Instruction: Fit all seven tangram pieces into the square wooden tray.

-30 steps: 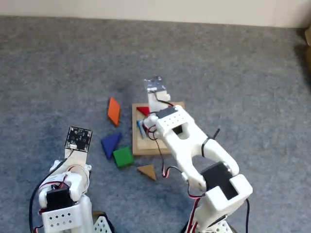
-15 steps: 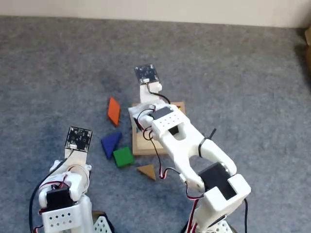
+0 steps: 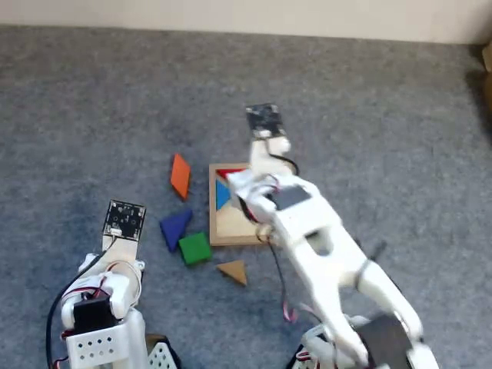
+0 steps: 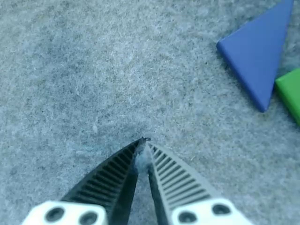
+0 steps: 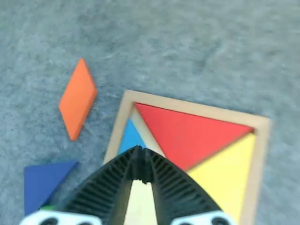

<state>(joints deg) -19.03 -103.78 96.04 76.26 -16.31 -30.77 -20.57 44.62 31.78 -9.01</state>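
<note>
The square wooden tray (image 5: 118,125) holds a red triangle (image 5: 187,132), a yellow triangle (image 5: 227,173) and a light blue triangle (image 5: 130,138). My right gripper (image 5: 141,165) hovers shut and empty over the tray's bare wood, beside the light blue piece. In the high view the right arm (image 3: 307,231) covers much of the tray (image 3: 231,238). Left of the tray lie an orange parallelogram (image 3: 180,175), a dark blue triangle (image 3: 174,227) and a green square (image 3: 194,248), and in front of it a brown triangle (image 3: 233,270). My left gripper (image 4: 143,146) is shut on nothing over the carpet, a little way from the dark blue triangle (image 4: 258,51).
Grey carpet covers the whole work surface. The left arm (image 3: 104,307) sits at the near left, its camera board close to the dark blue triangle. Open carpet stretches beyond the tray and off to its right.
The right arm's wrist rose over the tray, uncovering the light blue triangle lying in the tray's left side. The left arm has kept still.
</note>
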